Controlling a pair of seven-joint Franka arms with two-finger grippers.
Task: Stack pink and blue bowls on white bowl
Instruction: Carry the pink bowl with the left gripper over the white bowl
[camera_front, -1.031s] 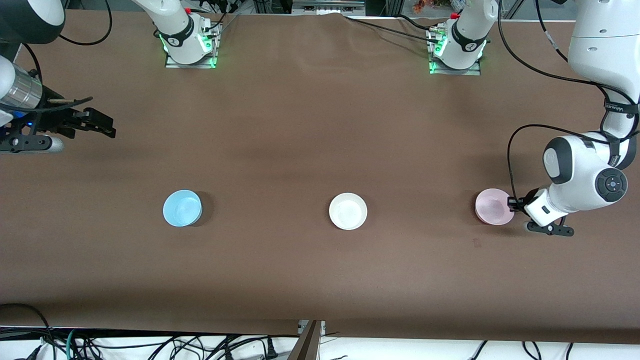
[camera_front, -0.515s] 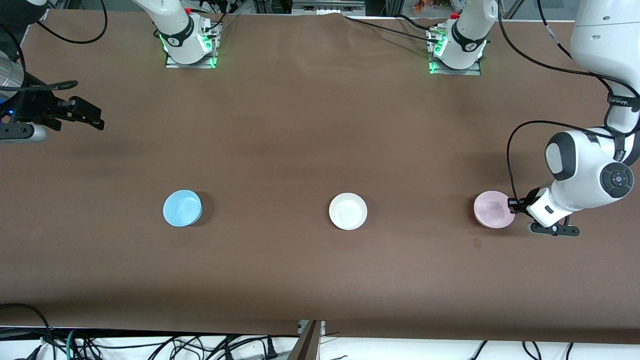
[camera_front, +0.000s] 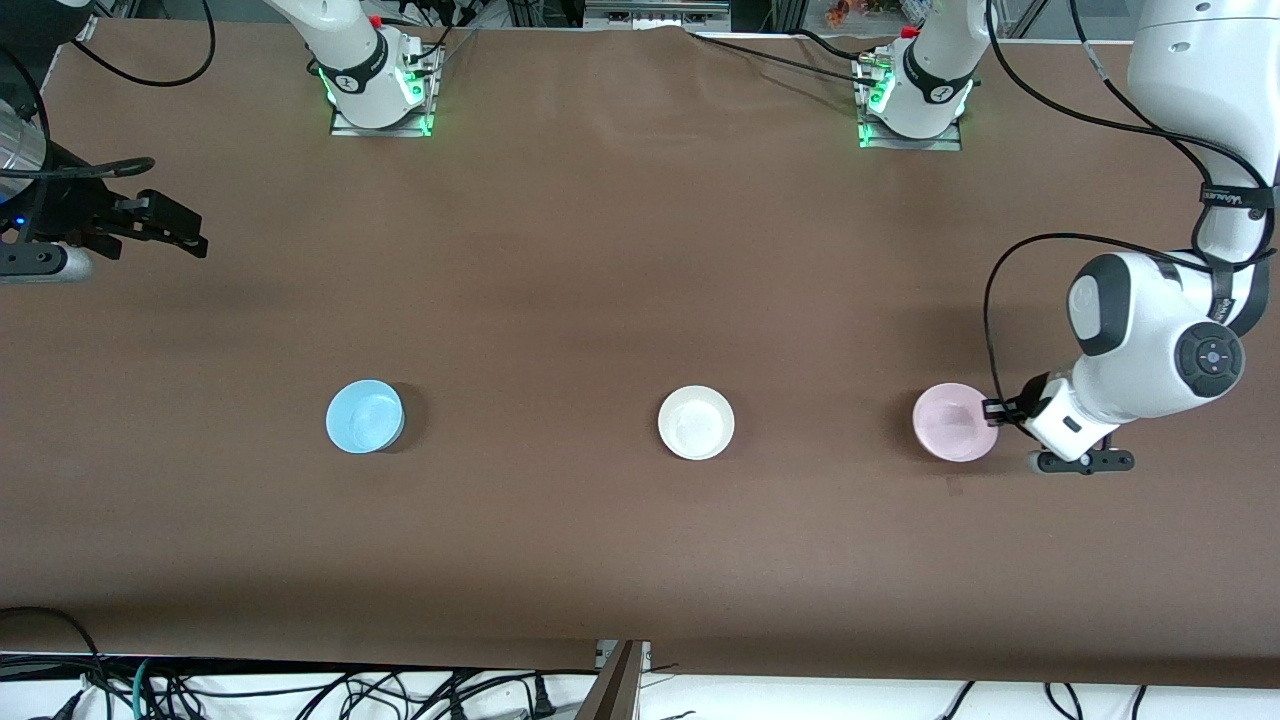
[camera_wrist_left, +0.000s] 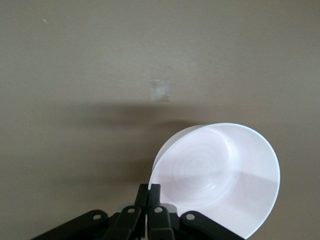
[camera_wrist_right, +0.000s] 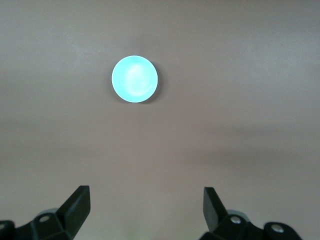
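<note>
Pale pink round plastic bowl (camera_front: 955, 422): pinched at the rim by left gripper (camera_front: 992, 410), lifted, toward the left arm's end.
Plain white round plastic bowl (camera_front: 696, 422): mid-table, empty.
Sky-blue round plastic bowl (camera_front: 365, 416): untouched.
Right gripper (camera_front: 170, 228): spread wide, waiting.
Nothing stacked.

one pink bowl (camera_front: 954, 422), one blue bowl (camera_front: 365, 416), one white bowl (camera_front: 696, 422)

brown table cover (camera_front: 620, 250) spans the whole work surface, lightly creased near the far edge. a small pale mark (camera_front: 954, 487) lies on it toward the left arm's end, also seen in the left wrist view (camera_wrist_left: 161, 91). black cables (camera_front: 300, 690) tangle along the white strip below the near edge.
</note>
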